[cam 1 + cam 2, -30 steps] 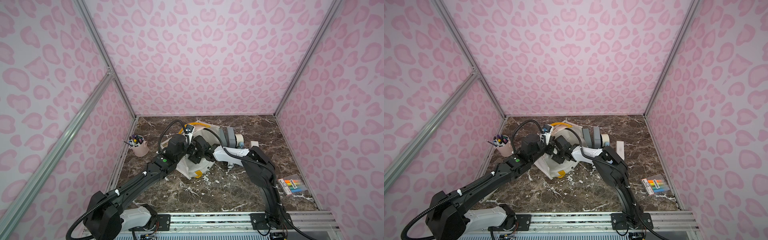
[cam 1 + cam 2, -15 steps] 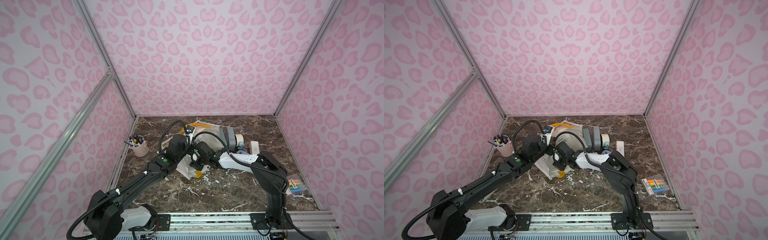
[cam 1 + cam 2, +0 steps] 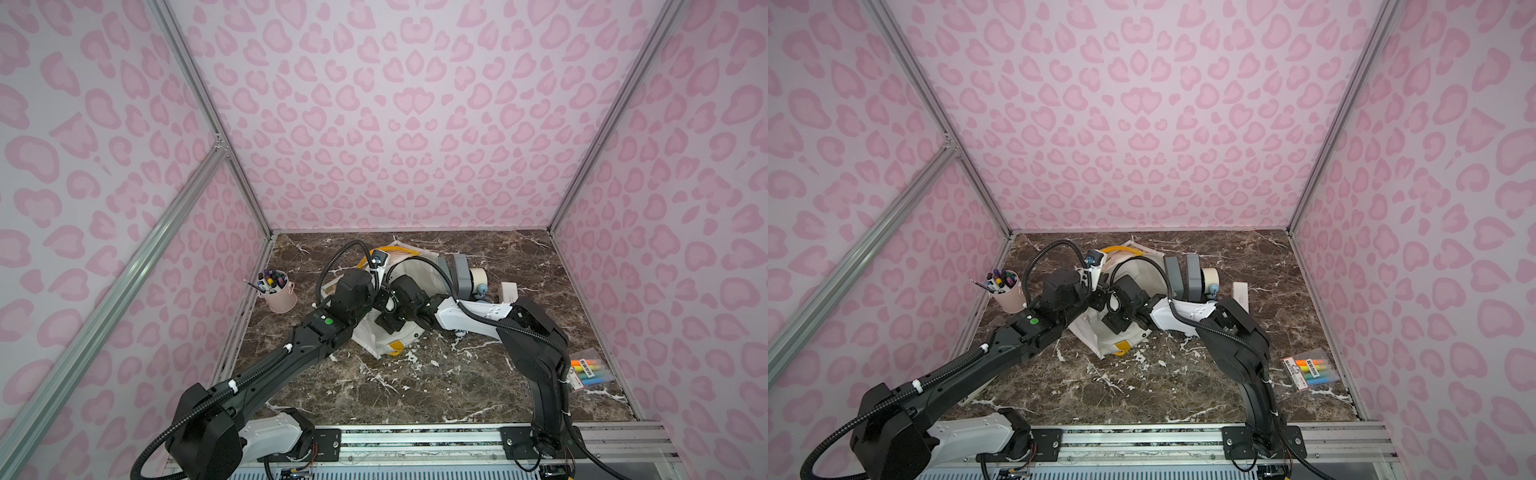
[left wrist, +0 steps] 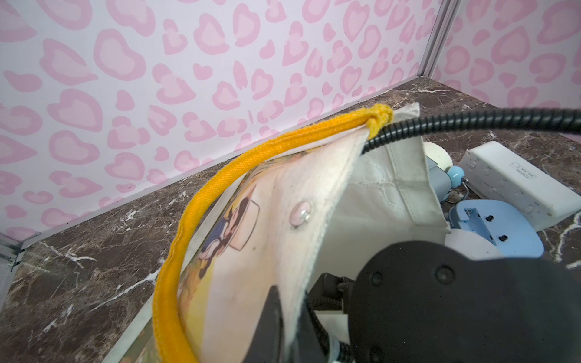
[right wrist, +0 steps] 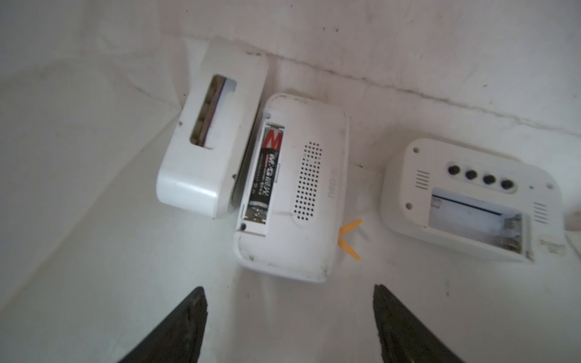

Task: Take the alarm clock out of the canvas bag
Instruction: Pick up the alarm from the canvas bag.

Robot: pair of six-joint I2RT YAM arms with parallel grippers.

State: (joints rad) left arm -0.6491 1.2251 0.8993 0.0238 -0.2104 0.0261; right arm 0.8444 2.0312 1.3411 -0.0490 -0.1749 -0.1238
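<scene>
Brown marble counter point(image 3: 415, 386), pink heart walls point(image 3: 395, 124). Your left jaws pinched rim of off-white canvas bag with yellow straps point(image 4: 276, 195), propping mouth open. Your right jaws hung spread inside, just short of white rounded plastic alarm clock point(image 5: 292, 195) on bag's floor.

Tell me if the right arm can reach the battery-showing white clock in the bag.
Probably yes: right fingers stand open inside the canvas bag, that clock just ahead, nothing between; left fingers pinch the rim up.
</scene>
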